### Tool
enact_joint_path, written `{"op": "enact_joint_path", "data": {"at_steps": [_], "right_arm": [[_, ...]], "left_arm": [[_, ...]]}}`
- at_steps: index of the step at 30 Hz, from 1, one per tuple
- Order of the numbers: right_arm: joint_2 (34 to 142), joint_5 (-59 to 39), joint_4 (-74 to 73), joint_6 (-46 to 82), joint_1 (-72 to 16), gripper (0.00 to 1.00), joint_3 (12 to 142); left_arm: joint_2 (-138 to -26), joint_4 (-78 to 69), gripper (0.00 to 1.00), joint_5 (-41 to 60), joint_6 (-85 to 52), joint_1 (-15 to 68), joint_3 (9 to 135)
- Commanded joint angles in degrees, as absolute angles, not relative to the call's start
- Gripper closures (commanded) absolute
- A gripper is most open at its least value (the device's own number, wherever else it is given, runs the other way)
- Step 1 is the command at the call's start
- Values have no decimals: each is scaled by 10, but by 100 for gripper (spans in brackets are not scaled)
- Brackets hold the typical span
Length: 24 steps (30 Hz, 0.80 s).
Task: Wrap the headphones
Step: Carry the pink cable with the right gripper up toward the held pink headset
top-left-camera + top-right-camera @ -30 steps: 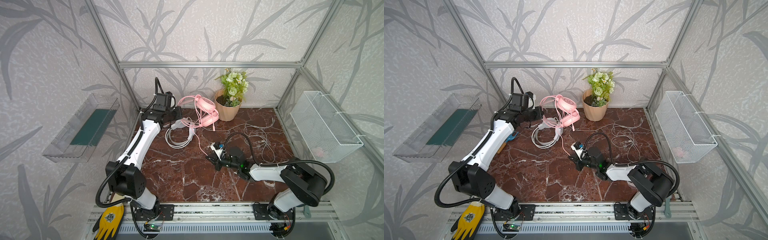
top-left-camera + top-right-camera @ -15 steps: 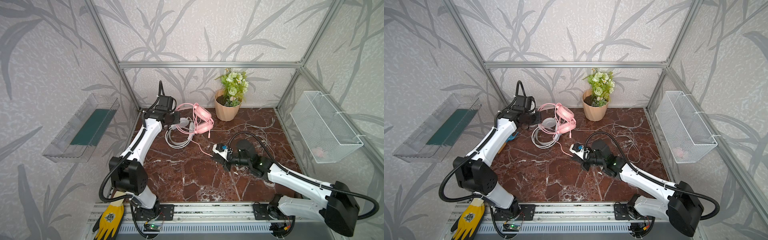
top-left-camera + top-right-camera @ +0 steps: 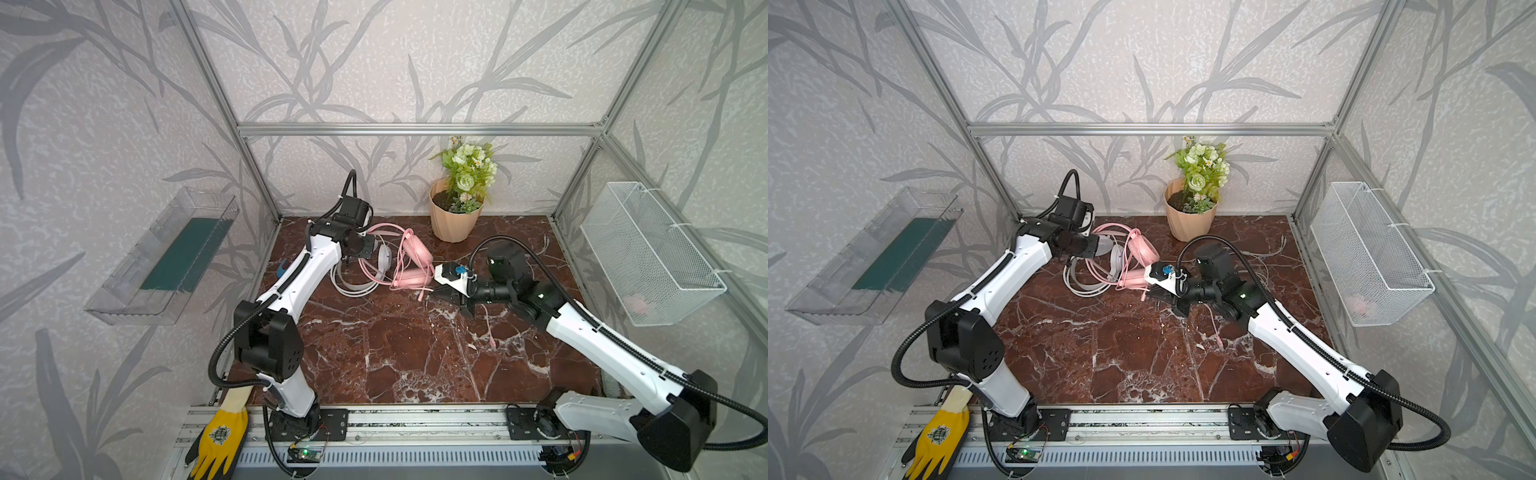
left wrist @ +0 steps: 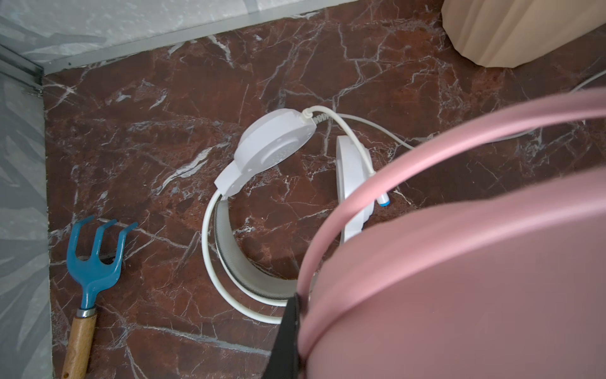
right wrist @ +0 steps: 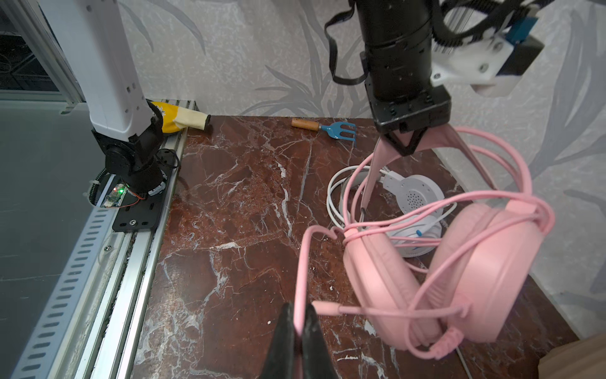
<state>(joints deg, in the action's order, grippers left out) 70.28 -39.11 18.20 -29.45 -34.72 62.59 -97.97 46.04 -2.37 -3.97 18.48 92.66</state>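
The left gripper [image 5: 402, 147] is clamping the pink headset [image 5: 492, 262] by its headband [image 5: 459, 146], just beside the white headset [image 5: 418, 193], while the right gripper [image 5: 296, 323] is pinching the pink cable [image 5: 300, 259], apparently mid-winding, so the next loop is calling for a taut pass around the earcups [image 5: 377, 269].

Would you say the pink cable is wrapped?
Partly: the pink cable loops around the pink headphones; the rest leads into the right tool.
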Motion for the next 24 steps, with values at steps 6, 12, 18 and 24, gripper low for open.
{"op": "enact_joint_path", "data": {"at_steps": [6, 12, 18, 24], "right_arm": [[743, -441, 213, -339, -297, 100, 686], [785, -453, 239, -378, -283, 100, 732], [806, -471, 203, -366, -257, 100, 744], [853, -466, 183, -345, -239, 100, 770]], "left_arm": [[-973, 464, 100, 29, 44, 209, 945], [-980, 482, 100, 41, 88, 219, 959], [-979, 489, 100, 55, 111, 223, 961], [-966, 483, 100, 63, 114, 233, 940]]}}
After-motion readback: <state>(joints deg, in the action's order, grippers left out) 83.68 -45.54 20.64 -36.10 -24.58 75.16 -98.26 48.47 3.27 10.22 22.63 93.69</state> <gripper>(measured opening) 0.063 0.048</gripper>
